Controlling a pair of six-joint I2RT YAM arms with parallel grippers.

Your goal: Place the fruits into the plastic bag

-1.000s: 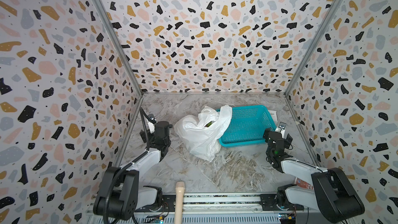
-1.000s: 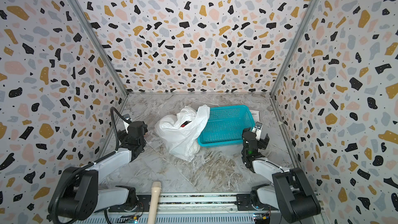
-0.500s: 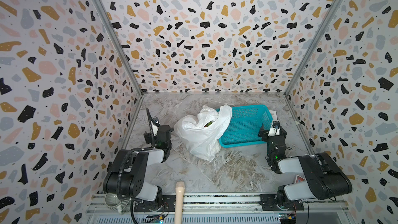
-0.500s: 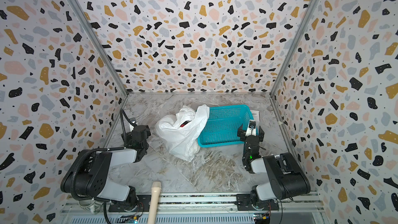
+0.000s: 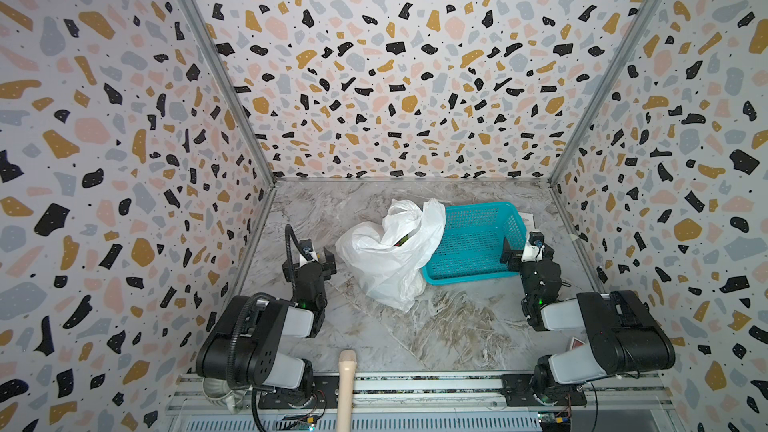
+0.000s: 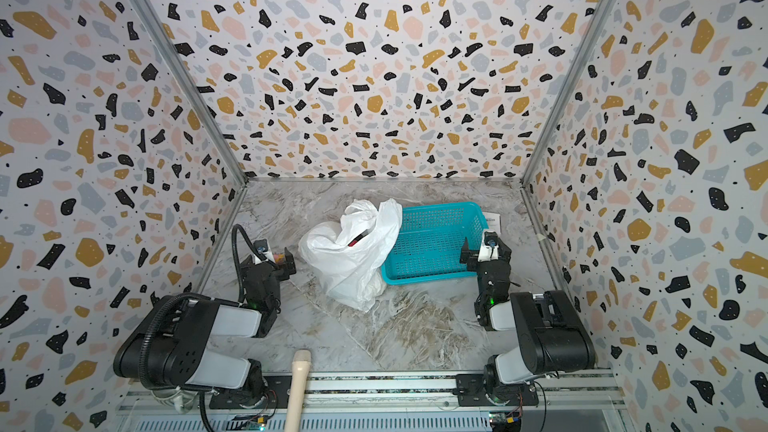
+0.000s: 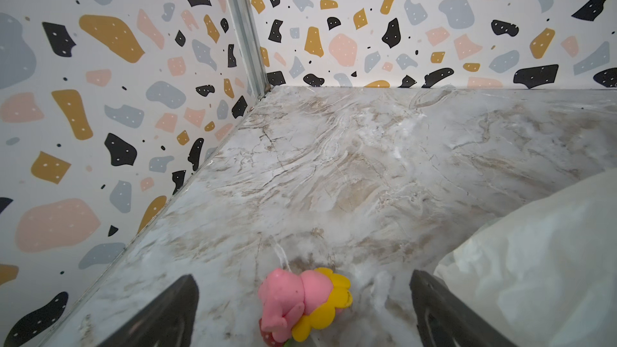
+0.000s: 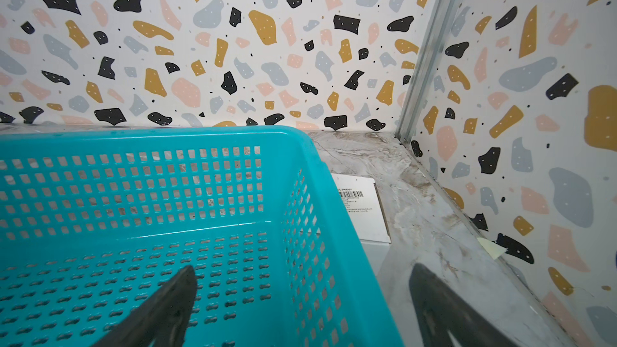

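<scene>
Left arm (image 5: pixel 266 334): folded low at the front rail, forearm level, wrist pointing toward the back wall.
Left gripper (image 5: pixel 316 258): fingers spread wide, holding nothing, just left of the bag; in the wrist view (image 7: pixel 302 277) a pink-and-yellow toy piece (image 7: pixel 300 305) shows between them, touching neither finger.
Plastic bag (image 5: pixel 386 261): white, crumpled, lying mid-table, its right side draped against the basket's left end.
Fruits (image 6: pixel 358 239): only a red-and-dark glimpse at the bag's mouth; the rest cannot be made out.
Wooden handle (image 5: pixel 347 384): at the front rail, between the arm bases.
Teal perforated basket (image 5: pixel 478 206): right of the bag, touching it.
Right gripper (image 5: pixel 523 250): fingers spread wide and holding nothing; in the wrist view (image 8: pixel 303 270) they straddle the basket's right wall.
Right arm (image 5: pixel 602 326): folded low, mirroring the left.
Barcoded card (image 8: pixel 364 208): flat on the table, just beyond the basket's right end.
</scene>
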